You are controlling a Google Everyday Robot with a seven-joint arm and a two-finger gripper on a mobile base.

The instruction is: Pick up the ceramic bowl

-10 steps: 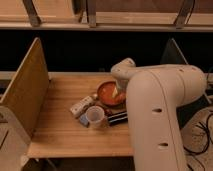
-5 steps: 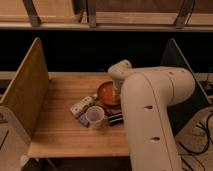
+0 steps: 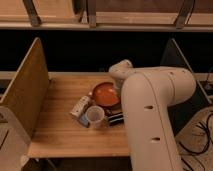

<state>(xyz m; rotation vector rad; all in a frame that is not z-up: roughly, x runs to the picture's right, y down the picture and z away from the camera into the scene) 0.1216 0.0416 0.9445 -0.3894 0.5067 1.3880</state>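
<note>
The ceramic bowl [image 3: 106, 93] is a round, glossy orange-red bowl with a darker rim, sitting on the wooden table [image 3: 60, 130] near its right middle. My white arm reaches over from the right. The gripper [image 3: 119, 89] is at the bowl's right rim, under the rounded wrist, mostly hidden by the arm. A small pale translucent cup [image 3: 95, 116] stands just in front of the bowl, to its left.
A white packet [image 3: 80, 106] lies left of the bowl and a dark striped item [image 3: 115, 119] lies by the cup. A wooden side panel [image 3: 25, 90] walls the table's left; a dark panel [image 3: 175, 57] stands at right. Shelving runs behind.
The arm has shifted left and slightly back across the frames, so more of the bowl now shows. The bowl has slid left and the packet has been nudged; the cup has not moved.
</note>
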